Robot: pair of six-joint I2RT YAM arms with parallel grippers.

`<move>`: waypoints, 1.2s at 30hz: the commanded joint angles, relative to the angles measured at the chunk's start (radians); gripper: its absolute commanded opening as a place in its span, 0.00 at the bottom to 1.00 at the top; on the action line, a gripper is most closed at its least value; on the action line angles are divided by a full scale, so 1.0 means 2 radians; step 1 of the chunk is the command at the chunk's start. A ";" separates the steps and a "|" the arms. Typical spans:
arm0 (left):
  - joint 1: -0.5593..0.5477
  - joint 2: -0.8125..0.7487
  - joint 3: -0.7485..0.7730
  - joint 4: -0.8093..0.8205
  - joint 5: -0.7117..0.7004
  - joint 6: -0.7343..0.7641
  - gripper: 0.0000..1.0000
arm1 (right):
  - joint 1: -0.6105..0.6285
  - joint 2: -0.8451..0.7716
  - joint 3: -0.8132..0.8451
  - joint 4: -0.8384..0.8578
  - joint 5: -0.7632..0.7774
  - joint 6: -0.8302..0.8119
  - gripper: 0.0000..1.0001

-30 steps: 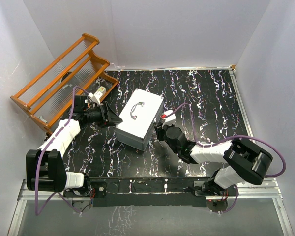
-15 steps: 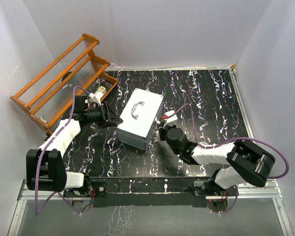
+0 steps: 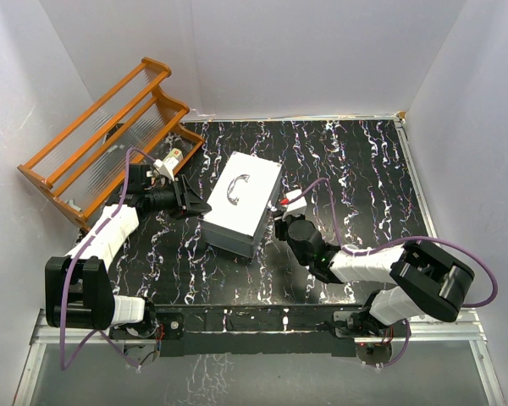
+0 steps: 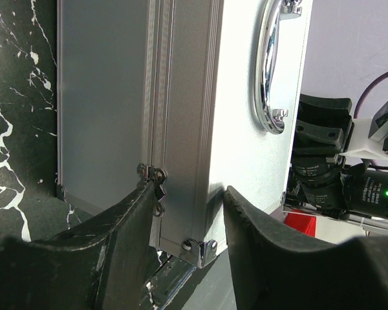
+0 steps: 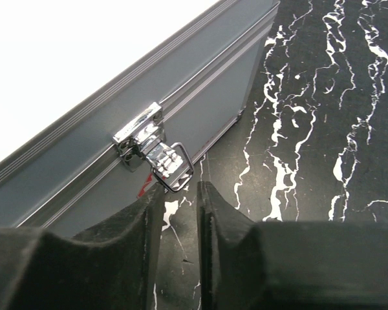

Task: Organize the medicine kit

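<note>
The medicine kit, a grey metal case with its lid down and a curved handle, lies mid-table. My left gripper is at its left near corner. In the left wrist view the jaws straddle that chrome-capped corner, one finger on the side wall by a small hinge, the other against the lid top. My right gripper sits at the case's right side. In the right wrist view its jaws stand narrowly apart and empty, just below the chrome latch, whose wire loop hangs free.
An orange wooden rack stands at the back left against the white wall. The black marbled table ends at white walls behind and to the right. Past the case, the left wrist view shows something red.
The case's near end has shifted a little to the right. My right gripper has slid slightly along the case's right side. The left arm has stayed put.
</note>
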 commanded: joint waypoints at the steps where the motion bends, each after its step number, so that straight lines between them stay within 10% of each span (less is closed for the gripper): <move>1: -0.002 0.018 -0.021 -0.064 -0.078 0.033 0.30 | -0.004 -0.009 0.000 0.030 0.051 -0.015 0.30; 21: -0.002 0.019 -0.022 -0.060 -0.077 0.032 0.29 | -0.005 -0.048 -0.012 0.016 0.061 -0.015 0.13; 36: -0.002 0.024 -0.024 -0.060 -0.073 0.032 0.30 | -0.004 0.016 0.010 0.052 -0.053 -0.008 0.43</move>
